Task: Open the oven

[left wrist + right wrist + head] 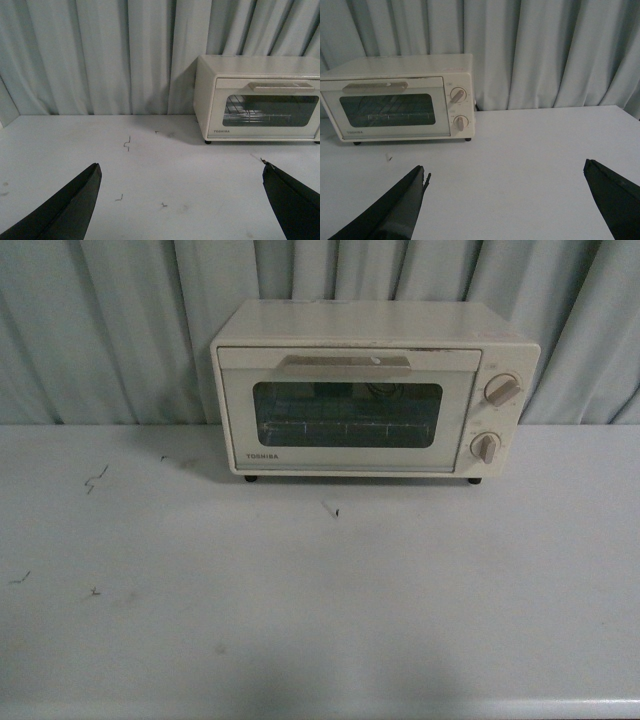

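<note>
A pale pleated curtain (pixel 120 330) hangs behind the white table (pixel 300 620). The Toshiba toaster oven (pixel 370 390) stands at the table's far edge, against the curtain and a little right of centre.

Only the front view shows the whole oven, and none of my arms appear in it. The left wrist view adds the oven's plain left wall but cuts off the knob end. The right wrist view shows both knobs and the table beyond them.

My left gripper (pixel 181 167) has its fingers spread wide and holds nothing. It sits above the table, well short of the oven and off to its left. My right gripper (pixel 505 166) is just as wide apart and bare, also well short and off to the right.

The oven's long axis runs left to right. Its glass door (pixel 345 415) faces me, closed. The flat bar handle (pixel 345 365) lies along the door's top edge. Two beige knobs (pixel 502 390) are stacked at the right end.
</note>
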Robot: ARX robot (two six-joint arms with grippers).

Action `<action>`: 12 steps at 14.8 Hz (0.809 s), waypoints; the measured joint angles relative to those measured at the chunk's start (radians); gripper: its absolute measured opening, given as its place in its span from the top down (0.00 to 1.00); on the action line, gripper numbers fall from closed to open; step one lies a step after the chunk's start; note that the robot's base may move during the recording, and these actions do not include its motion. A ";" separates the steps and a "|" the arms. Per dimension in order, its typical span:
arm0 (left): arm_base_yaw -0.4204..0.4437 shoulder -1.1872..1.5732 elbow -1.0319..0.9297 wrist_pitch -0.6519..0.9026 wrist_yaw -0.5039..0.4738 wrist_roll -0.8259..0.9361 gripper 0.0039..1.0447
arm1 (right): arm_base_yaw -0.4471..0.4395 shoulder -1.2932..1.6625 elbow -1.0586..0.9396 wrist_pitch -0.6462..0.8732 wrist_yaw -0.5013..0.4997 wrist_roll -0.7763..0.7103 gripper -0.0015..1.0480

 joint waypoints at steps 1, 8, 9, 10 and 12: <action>0.000 0.000 0.000 0.001 0.000 0.000 0.06 | 0.000 0.000 0.000 0.001 0.000 0.000 0.06; 0.000 0.000 0.000 0.001 0.000 0.000 0.06 | 0.000 0.000 0.000 0.000 0.000 0.000 0.06; 0.000 0.000 0.000 -0.005 0.000 0.000 0.06 | 0.000 0.000 0.000 -0.002 0.000 0.000 0.06; 0.000 0.000 0.000 0.003 0.000 0.000 0.06 | 0.000 0.000 0.000 0.003 0.000 0.000 0.06; 0.000 0.000 0.000 0.000 0.000 0.000 0.06 | 0.000 0.000 0.000 0.000 0.000 0.000 0.06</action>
